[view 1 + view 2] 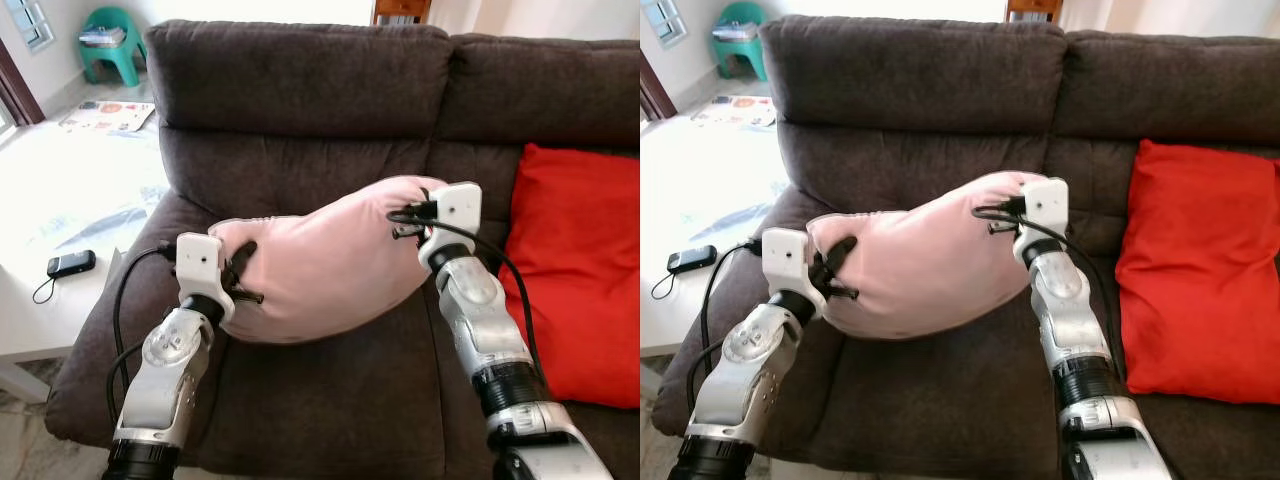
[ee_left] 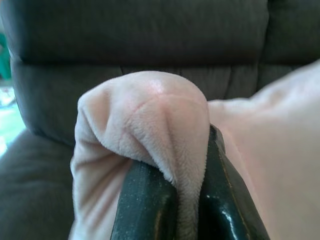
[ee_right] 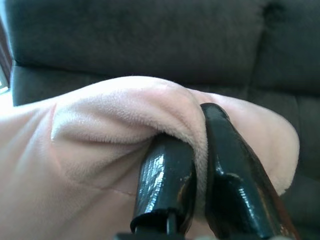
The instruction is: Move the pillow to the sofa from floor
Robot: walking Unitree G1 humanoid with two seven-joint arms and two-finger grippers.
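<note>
Nearest, the left end effector (image 1: 243, 272) is clenched on the pink pillow (image 1: 325, 260) at its 9 o'clock corner, and the right end effector (image 1: 408, 223) is clenched on its 2 o'clock corner. The pillow hangs between them, over the brown sofa (image 1: 300, 80) seat. This looks like the placing step: next, lower it onto the cushion and let go. The wrist views show plush pinched between black fingers (image 2: 145, 210); the head views add a red cushion (image 1: 575, 270) at 3 o'clock and a white bench (image 1: 60, 190) at 9.
</note>
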